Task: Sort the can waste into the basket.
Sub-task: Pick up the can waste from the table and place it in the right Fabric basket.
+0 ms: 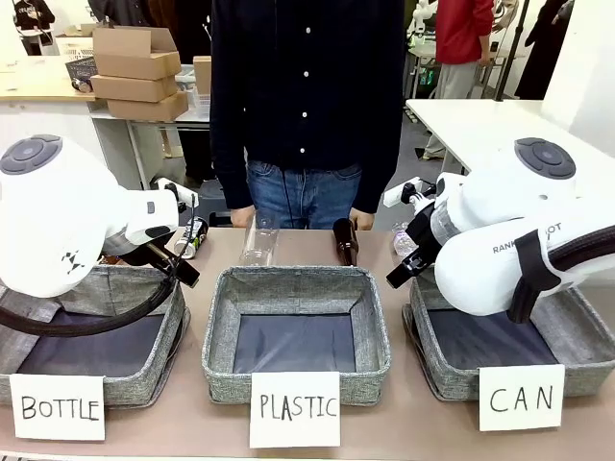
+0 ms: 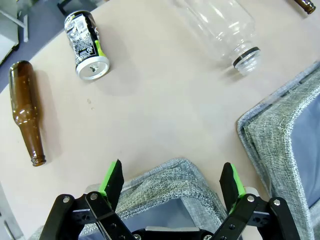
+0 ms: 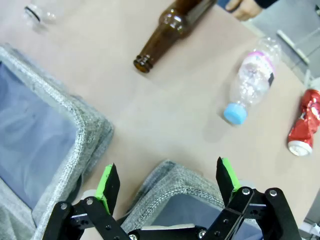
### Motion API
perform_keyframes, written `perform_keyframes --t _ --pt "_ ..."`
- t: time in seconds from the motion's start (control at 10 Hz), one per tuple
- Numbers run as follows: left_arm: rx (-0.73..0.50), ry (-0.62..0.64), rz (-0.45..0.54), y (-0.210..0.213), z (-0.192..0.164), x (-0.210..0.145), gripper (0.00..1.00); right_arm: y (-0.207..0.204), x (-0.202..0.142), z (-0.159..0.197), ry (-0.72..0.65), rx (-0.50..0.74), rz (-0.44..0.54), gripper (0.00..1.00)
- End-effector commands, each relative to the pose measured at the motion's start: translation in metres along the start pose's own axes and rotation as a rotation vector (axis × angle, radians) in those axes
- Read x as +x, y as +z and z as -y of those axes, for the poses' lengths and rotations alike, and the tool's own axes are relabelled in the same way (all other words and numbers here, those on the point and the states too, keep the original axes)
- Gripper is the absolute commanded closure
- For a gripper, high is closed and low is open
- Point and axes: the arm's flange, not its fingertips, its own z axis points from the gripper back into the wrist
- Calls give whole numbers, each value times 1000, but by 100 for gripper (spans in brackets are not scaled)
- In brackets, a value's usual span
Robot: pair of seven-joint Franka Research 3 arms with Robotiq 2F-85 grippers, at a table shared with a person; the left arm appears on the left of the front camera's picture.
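The black-and-silver can (image 2: 86,45) lies on its side on the table beyond my left gripper (image 2: 172,180), which hangs open and empty over a corner of the BOTTLE basket (image 2: 170,186). From the front the same can (image 1: 192,235) lies just past my left gripper (image 1: 178,264). The red can (image 3: 305,125) lies crumpled at the far right of the right wrist view. My right gripper (image 3: 167,182) is open and empty above a corner of the CAN basket (image 3: 180,185). That grey basket (image 1: 428,360) sits at the front right, under my right gripper (image 1: 405,267), behind its white "CAN" card (image 1: 522,397).
The PLASTIC basket (image 1: 221,370) stands in the middle. Clear bottles (image 1: 259,240) (image 3: 252,82) and brown glass bottles (image 1: 346,240) (image 2: 27,112) lie along the far side of the table. A person (image 1: 307,96) stands close behind it, one hand (image 3: 245,7) near the brown bottle.
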Motion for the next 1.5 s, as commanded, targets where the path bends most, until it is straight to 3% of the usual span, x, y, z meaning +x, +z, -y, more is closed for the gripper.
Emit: perform_keyframes --t 0.0,0.1,0.2,0.3,0.4,0.5,0.6,0.7,0.8,0.9,1.0,1.1,1.2,1.3,1.4 --pt "0 0 0 0 0 0 0 0 0 0 0 0 0 0" --pt "-37 -15 34 33 -6 12 0 36 -3 2 -9 -40 -1 0" --pt "-30 62 51 81 -9 24 0 81 -10 9 -27 -30 59 0" --pt "-61 63 106 137 -8 24 0 128 -27 13 -31 -40 112 0" --pt "-49 44 186 179 -4 9 0 166 -49 10 -22 -39 115 0" --pt "-37 17 206 198 0 -13 0 188 -77 -4 43 7 184 0" --pt "72 8 196 185 3 -30 0 115 21 25 -37 -50 108 0" --pt "-30 51 186 181 0 29 0 115 21 25 -37 -50 108 0" --pt "0 37 213 212 -3 23 0 176 15 24 -23 -45 155 0" --pt "-318 2 154 200 0 21 0 171 16 31 -151 191 141 0" --pt "-549 92 165 203 -17 14 0 175 8 50 -339 449 80 0" --pt "-880 203 206 205 -44 0 0 180 -11 77 -464 725 72 0" --pt "-986 386 243 200 -75 -18 0 180 -35 108 -631 907 82 0" --pt "-1056 508 279 192 -92 -34 0 176 -60 133 -742 1013 130 0" --pt "-1121 588 340 186 -106 -48 0 173 -85 149 -824 1020 208 0"
